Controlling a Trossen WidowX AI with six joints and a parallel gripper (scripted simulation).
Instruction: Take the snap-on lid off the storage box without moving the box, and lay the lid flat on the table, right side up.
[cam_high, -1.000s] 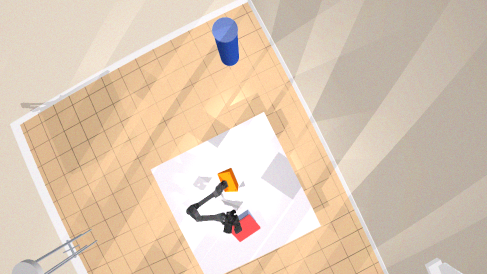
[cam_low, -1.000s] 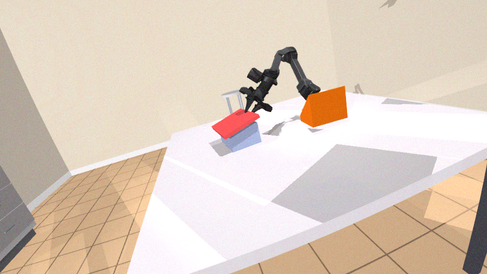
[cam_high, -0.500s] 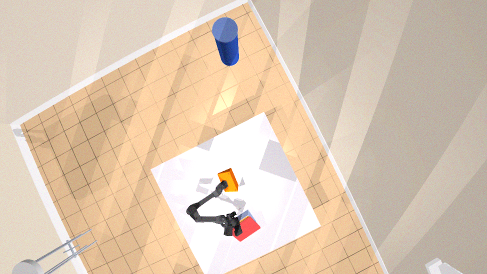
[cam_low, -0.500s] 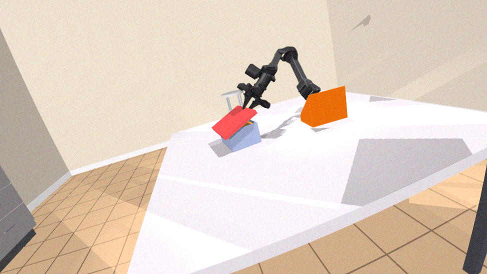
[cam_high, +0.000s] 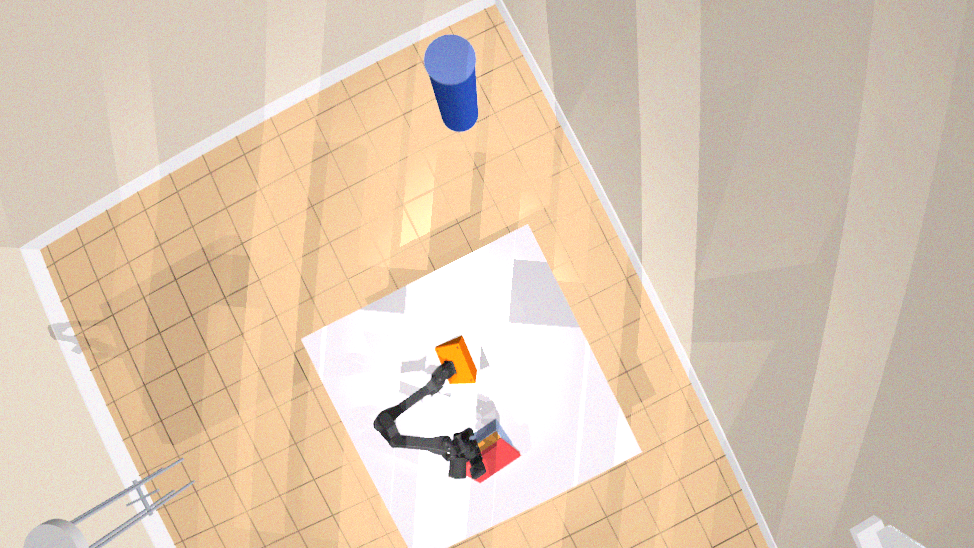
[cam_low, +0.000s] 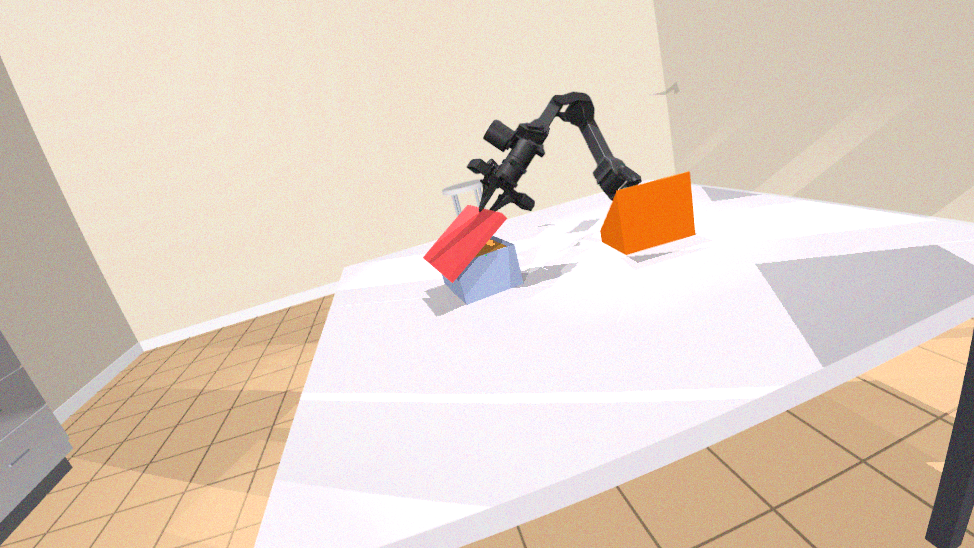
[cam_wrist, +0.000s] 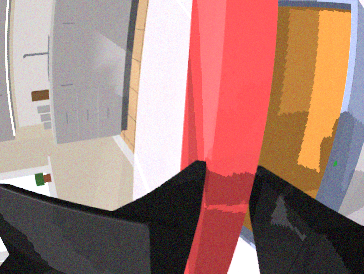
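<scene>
The red lid (cam_high: 500, 459) (cam_low: 461, 244) (cam_wrist: 240, 90) is steeply tilted above the light-blue storage box (cam_high: 486, 430) (cam_low: 491, 274) (cam_wrist: 357, 65). Its edge at the gripper is raised, and its opposite edge is low at the box's far side; whether it touches the rim there is unclear. The box stands upright on the white table (cam_high: 558, 381) (cam_low: 544, 354), its orange-brown inside partly uncovered. My gripper (cam_low: 486, 209) (cam_wrist: 227, 173) is shut on the raised edge of the lid, one finger on each face. In the top view the arm hides the fingertips.
An orange wedge-shaped block (cam_high: 459, 361) (cam_low: 657, 214) stands on the table beside the arm's base. A blue cylinder (cam_high: 457, 95) stands on the floor beyond the table. A grey stool (cam_high: 54, 535) (cam_low: 463, 187) is off the table.
</scene>
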